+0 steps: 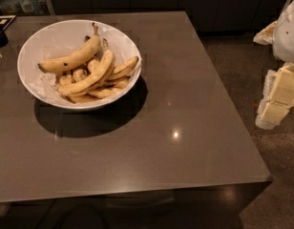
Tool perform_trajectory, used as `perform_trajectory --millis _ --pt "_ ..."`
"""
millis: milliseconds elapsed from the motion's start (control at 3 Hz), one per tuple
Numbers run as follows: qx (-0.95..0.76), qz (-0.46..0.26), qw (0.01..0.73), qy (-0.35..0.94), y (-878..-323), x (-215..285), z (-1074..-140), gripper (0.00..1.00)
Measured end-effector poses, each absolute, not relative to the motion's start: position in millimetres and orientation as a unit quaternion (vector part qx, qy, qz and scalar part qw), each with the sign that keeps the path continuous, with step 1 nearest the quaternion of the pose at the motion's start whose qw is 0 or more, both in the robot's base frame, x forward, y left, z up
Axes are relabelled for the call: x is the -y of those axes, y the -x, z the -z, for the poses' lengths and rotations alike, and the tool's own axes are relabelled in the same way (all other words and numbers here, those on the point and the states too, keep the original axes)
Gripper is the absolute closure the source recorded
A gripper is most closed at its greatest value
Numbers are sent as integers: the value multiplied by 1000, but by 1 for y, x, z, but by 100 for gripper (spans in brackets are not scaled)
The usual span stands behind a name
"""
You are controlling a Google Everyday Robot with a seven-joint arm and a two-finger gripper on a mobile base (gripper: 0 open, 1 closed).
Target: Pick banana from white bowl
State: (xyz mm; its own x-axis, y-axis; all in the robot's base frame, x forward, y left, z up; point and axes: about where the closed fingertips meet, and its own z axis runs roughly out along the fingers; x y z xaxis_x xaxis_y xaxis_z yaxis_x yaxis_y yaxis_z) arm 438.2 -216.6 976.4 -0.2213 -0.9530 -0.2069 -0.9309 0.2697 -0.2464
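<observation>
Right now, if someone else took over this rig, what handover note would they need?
Gripper: at the right edge of the camera view, beyond the table's right side and over the floor, well away from the bowl.
Banana: the long, smooth yellow one. It lies in the white bowl, on top of shorter bananas and just below the long speckled banana.
White bowl: on the table's far left part.
Done: nothing yet; the banana has not been picked.
Left: reach across to the bowl, grasp the smooth banana and lift it out.
</observation>
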Motion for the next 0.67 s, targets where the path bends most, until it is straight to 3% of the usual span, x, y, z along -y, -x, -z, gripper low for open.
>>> perform_trajectory --millis 667 --pt "-779 44 151 607 -442 211 -983 0"
